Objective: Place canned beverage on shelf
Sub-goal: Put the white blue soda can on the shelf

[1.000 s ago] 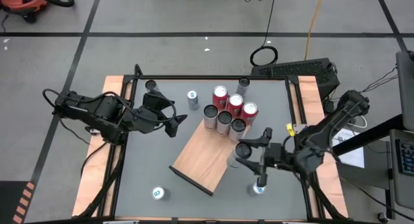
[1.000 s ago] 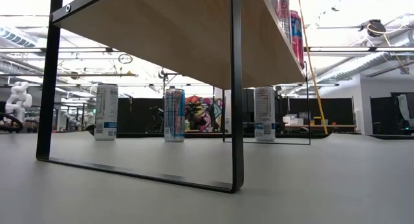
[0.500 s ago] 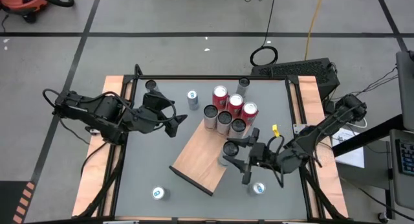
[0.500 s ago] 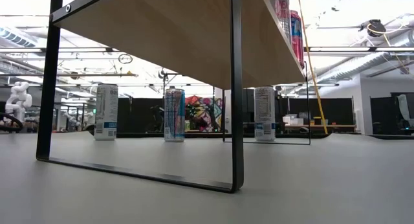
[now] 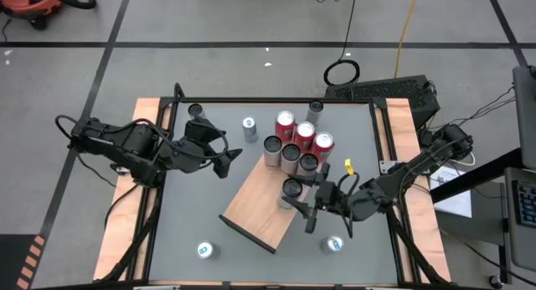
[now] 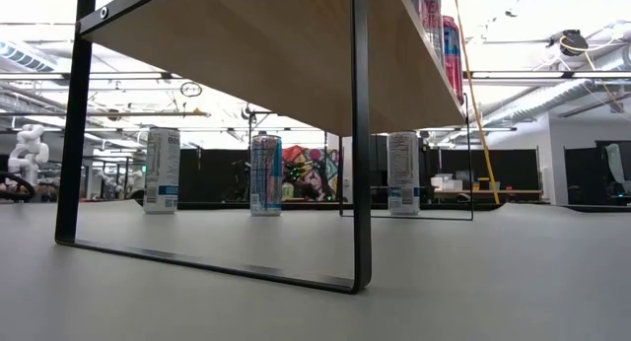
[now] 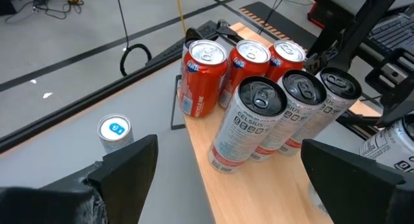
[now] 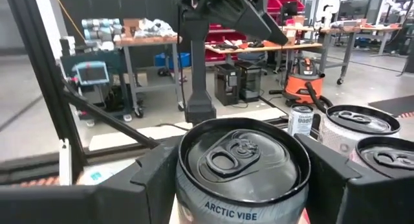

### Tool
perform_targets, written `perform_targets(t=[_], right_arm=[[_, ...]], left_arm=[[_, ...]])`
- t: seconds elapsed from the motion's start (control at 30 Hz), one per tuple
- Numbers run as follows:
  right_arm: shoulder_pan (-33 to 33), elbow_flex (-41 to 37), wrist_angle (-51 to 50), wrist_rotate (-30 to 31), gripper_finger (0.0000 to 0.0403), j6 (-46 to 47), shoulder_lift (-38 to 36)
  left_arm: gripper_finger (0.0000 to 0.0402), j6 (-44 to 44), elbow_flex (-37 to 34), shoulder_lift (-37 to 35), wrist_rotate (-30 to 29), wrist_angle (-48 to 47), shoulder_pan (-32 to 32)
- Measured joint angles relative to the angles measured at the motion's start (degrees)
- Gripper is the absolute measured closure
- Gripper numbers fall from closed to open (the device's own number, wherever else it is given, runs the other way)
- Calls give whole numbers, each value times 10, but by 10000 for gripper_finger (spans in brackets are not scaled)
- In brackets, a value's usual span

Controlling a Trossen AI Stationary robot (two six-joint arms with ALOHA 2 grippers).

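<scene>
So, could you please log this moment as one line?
right gripper: jaws shut on can, over shelf | left gripper: jaws open, waiting beside shelf | six cans on shelf

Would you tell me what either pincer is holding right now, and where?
The right pincer grips a silver can by its upper sides; the left pincer holds nothing.

shelf [image 5: 255, 208] — matt light wood, black metal legs | cans [image 7: 251, 120] — glossy printed metal | tabletop [image 6: 493, 272] — smooth matt grey

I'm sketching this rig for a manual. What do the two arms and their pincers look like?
Both arms are dark, jointed and slim, with black cables along them. The left pincer has broad, flat black fingers. The right pincer has matching black fingers and a small yellow tag near the wrist.
</scene>
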Motion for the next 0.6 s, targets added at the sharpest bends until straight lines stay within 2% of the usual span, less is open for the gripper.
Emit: perform_targets(t=[0.6], right_arm=[[0, 0, -67, -3, 178, 37, 0]], left_arm=[[20, 16, 0, 0, 1, 0, 0]])
